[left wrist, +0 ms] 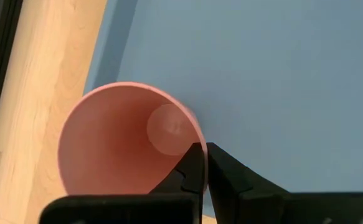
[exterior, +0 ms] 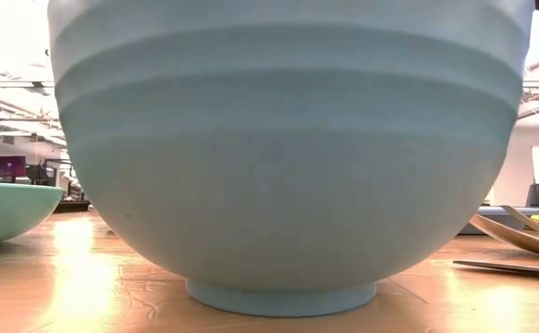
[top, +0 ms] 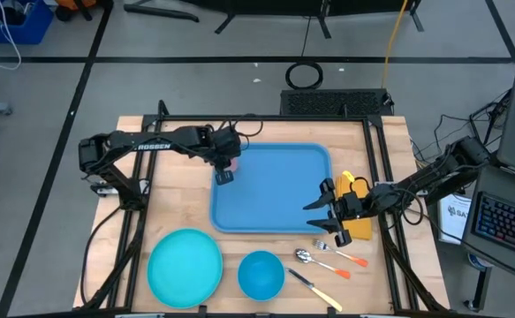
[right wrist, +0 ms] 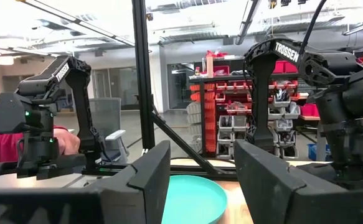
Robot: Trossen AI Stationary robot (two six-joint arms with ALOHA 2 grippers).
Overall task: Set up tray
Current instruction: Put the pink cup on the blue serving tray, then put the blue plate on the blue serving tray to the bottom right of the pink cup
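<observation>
The blue tray (top: 275, 190) lies flat in the middle of the table. My left gripper (top: 225, 175) reaches over the tray's far left corner and is shut on a pink cup (left wrist: 122, 140), whose open mouth faces the left wrist camera. My right gripper (top: 320, 216) hovers open at the tray's right edge, touching nothing; its fingers (right wrist: 150, 180) point level toward the table's left. A round turquoise plate (top: 185, 268) and a blue bowl (top: 261, 274) rest on the wood near the table's near edge. In the low view the bowl (exterior: 278, 139) stands on its foot ring and fills most of the picture. My left gripper pinches the pink cup's wall at the rim (left wrist: 192, 138), one finger (left wrist: 193, 171) inside the cup and one (left wrist: 234, 180) outside. The fingers come from above, pointing down. The cup is upright over the tray's floor; whether its base rests on the tray, I cannot tell.
A yellow object (top: 356, 221) lies right of the tray under my right arm. A fork (top: 337, 251), a spoon (top: 321, 263) and a yellow-handled knife (top: 317, 290) lie near the table's near right corner. A person's red sleeve (right wrist: 0, 149) shows beyond the table.
</observation>
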